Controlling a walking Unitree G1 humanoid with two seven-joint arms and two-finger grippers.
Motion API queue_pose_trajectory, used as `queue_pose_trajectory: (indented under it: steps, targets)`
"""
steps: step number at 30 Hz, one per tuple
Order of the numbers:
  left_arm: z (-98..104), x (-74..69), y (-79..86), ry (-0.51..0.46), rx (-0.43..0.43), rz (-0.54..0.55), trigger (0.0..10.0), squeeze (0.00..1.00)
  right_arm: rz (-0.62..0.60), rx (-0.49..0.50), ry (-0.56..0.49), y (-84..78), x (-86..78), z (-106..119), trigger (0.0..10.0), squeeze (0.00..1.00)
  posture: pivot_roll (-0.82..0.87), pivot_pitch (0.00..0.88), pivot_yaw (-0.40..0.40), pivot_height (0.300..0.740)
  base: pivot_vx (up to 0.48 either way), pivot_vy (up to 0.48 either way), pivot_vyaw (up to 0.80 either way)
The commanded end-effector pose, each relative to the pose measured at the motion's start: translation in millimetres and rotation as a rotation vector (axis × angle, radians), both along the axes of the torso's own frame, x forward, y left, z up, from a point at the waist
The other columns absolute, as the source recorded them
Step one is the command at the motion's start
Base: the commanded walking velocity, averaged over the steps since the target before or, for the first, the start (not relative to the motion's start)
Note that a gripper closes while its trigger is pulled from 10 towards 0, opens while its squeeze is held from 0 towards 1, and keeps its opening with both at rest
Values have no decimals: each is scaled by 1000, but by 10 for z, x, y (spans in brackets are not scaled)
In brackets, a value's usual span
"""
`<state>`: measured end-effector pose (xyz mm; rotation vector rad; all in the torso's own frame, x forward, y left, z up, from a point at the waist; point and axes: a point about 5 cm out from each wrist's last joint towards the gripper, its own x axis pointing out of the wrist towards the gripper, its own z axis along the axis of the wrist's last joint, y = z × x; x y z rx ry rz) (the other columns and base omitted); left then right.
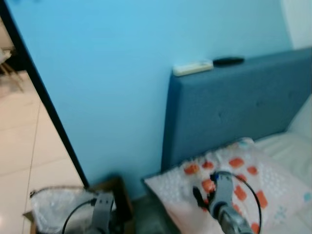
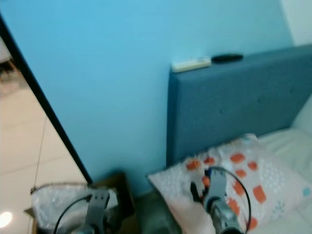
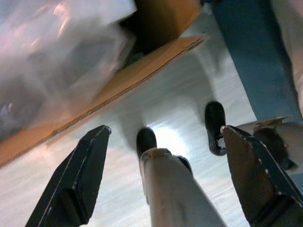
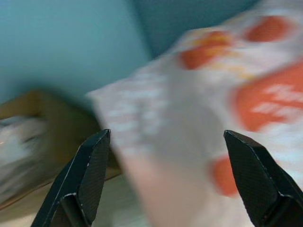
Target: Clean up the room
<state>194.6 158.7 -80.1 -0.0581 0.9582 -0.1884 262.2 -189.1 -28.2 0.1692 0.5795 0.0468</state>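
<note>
1. Blue upholstered fabric covers the tall headboard point(image 1: 234, 102) of the bed, which stands against a light blue painted wall point(image 1: 107, 73).
2. On the headboard's top edge lie a white oblong remote control point(image 1: 193, 67) and, just beside it, a black oblong remote control point(image 1: 228, 61).
3. A white pillow with orange patches point(image 1: 243, 185) lies on the bed at the foot of the headboard, next to white bedding point(image 1: 287, 151).
4. The right gripper point(image 4: 165, 179) hovers over the near corner of that pillow, its two black fingers point(image 4: 85, 175) spread wide with nothing between them.
5. A brown cardboard box point(image 3: 142, 71) sits on the floor point(image 1: 29, 146) at the wall beside the bed, with a crumpled clear plastic bag point(image 1: 58, 207) lining or filling it.
6. The left gripper point(image 3: 165, 184) hangs low beside the box, fingers wide apart and empty; between them its wrist view shows the pale shiny floor, the robot's own grey leg point(image 3: 175, 194) and black feet point(image 3: 215, 125).
7. A dark door frame point(image 1: 44, 92) edges the wall on the left, with pale tiled floor beyond.
8. Both eye views are somewhat blurred.
</note>
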Motion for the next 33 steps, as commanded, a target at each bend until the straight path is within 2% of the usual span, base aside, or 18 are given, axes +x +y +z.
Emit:
queue_pose_trajectory:
  steps: [1,3,12,17,33]
  targets:
    - [-15,-27,-13,13,-4,-8,10000,0,-15,-16,15,-75,-31,-16,10000,0,40,5,2,728,0,-458,0]
    - [-17,-31,-18,14,-8,-6,10000,0,-38,-28,15,-107,-26,-10,10000,0,40,8,2,728,0,-456,0]
    - [-19,-35,-41,9,-19,5,10000,0,-129,-57,41,-261,-46,-9,10000,0,38,11,2,728,0,0,0]
    - [-16,-31,-46,7,-25,3,10000,0,-127,-71,57,-261,-58,-24,10000,0,38,12,4,728,0,0,0]
    - [-20,-38,-35,8,-20,5,10000,0,-146,-85,82,-288,-85,-46,10000,0,37,15,4,728,0,0,-720]
